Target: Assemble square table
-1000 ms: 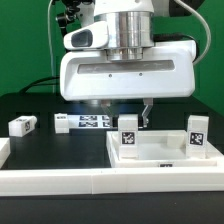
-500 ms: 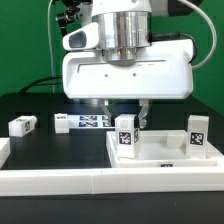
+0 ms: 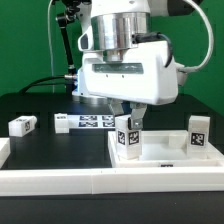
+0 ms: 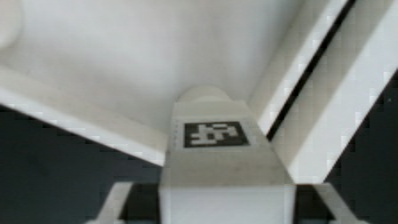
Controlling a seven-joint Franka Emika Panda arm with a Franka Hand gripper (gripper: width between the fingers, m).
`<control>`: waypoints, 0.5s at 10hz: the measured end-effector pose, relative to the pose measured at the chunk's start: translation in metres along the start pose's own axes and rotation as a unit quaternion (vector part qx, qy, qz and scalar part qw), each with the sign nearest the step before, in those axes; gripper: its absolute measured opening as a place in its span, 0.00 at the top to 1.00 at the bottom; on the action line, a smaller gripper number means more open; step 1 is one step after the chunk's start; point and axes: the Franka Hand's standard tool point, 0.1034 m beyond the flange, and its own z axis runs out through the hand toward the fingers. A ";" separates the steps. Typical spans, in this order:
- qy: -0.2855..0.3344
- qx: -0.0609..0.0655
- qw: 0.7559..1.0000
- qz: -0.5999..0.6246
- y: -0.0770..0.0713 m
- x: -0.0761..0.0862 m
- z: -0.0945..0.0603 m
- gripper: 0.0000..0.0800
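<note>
Standing upright near the corner of the tabletop (image 3: 160, 152) at the exterior view's left, the held leg (image 3: 127, 140) was pinched in the claw (image 3: 129, 118), whose fingers were part closed against its sides. The second leg (image 3: 197, 134) stood at the slab's other end, with bare white surface between them. The border wall (image 3: 90, 182) ran just beside the tabletop's front edge. The loose leg (image 3: 22, 125) lay well apart on the black worktop (image 3: 45, 148), and the marker board (image 3: 90, 122) lay behind.
</note>
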 end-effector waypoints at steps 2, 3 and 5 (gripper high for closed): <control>-0.001 -0.001 0.997 0.080 0.000 0.000 0.000 0.64; -0.002 -0.001 0.994 0.105 0.000 0.000 0.000 0.64; -0.002 0.000 0.987 0.160 0.000 0.000 0.000 0.64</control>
